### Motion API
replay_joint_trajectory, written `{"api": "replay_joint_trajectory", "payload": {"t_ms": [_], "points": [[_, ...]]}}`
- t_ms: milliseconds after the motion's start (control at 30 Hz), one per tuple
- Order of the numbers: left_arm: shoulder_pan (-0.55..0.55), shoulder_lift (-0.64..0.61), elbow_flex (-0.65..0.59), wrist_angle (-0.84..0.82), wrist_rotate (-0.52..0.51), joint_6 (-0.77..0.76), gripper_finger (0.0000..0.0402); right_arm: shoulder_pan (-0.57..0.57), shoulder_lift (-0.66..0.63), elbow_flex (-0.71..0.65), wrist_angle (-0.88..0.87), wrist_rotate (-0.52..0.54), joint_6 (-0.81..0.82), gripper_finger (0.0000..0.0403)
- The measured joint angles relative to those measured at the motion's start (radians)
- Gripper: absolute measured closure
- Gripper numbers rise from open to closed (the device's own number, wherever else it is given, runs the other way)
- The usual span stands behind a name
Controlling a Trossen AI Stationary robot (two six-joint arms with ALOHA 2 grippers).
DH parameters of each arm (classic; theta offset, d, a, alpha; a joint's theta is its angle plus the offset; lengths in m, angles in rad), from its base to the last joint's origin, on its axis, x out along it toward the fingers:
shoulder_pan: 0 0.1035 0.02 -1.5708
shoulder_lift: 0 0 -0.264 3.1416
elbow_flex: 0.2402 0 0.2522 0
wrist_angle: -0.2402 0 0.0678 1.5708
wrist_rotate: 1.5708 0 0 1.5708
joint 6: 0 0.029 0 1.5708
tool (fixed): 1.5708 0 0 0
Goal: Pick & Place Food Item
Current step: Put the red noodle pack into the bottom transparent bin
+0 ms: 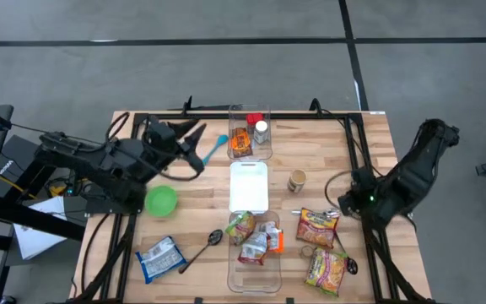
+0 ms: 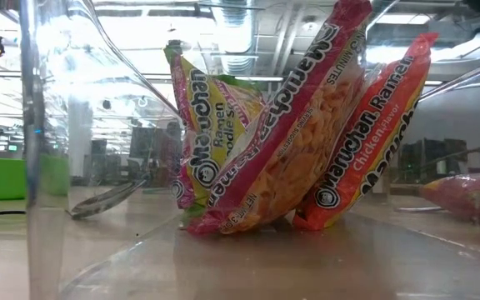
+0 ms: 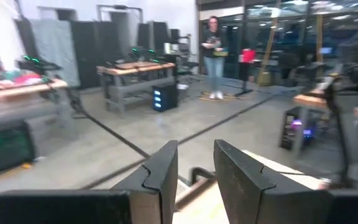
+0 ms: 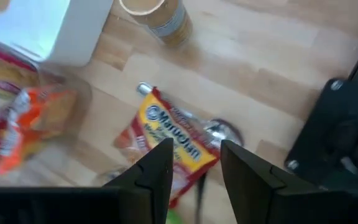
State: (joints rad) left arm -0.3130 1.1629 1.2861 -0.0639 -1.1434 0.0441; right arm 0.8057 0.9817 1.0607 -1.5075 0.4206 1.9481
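High view: left gripper (image 1: 194,135) sits over the table's far left part, near a blue spatula (image 1: 215,149); right gripper (image 1: 345,203) hangs at the right side, just beside a ramen packet (image 1: 317,226) lying on the wooden table (image 1: 327,160). Low view: three ramen packets (image 2: 290,142) lean together inside the clear bin (image 2: 40,142). Left wrist view: fingers (image 3: 160,177) slightly parted, nothing between them. Right wrist view: fingers (image 4: 157,171) slightly parted, empty, above the ramen packet (image 4: 169,143); a small jar (image 4: 160,17) stands beyond.
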Motion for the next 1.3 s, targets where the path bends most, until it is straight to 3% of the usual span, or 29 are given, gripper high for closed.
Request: {"api": "replay_joint_trajectory", "payload": {"t_ms": [233, 367, 567, 767, 1300], "points": [[0.099, -0.013, 0.0, 0.098, 0.029, 0.227, 0.0302, -0.182, -0.088, 0.0, 0.089, -0.085, -0.029, 0.0275], [0.143, -0.048, 0.0, 0.109, 0.139, 0.262, 0.0302, -0.253, -0.071, 0.0, 0.103, -0.107, -0.045, 0.0275], [0.177, -0.102, 0.0, 0.104, 0.347, 0.226, 0.0302, -0.351, 0.003, 0.0, 0.092, -0.232, -0.117, 0.0275], [0.174, -0.15, 0.0, 0.071, 0.46, 0.167, 0.0302, -0.365, 0.067, 0.0, 0.115, -0.263, -0.119, 0.0275], [0.129, -0.166, 0.0, -0.08, 0.469, 0.071, 0.0302, -0.331, 0.171, 0.0, 0.161, -0.311, -0.108, 0.0275]]}}
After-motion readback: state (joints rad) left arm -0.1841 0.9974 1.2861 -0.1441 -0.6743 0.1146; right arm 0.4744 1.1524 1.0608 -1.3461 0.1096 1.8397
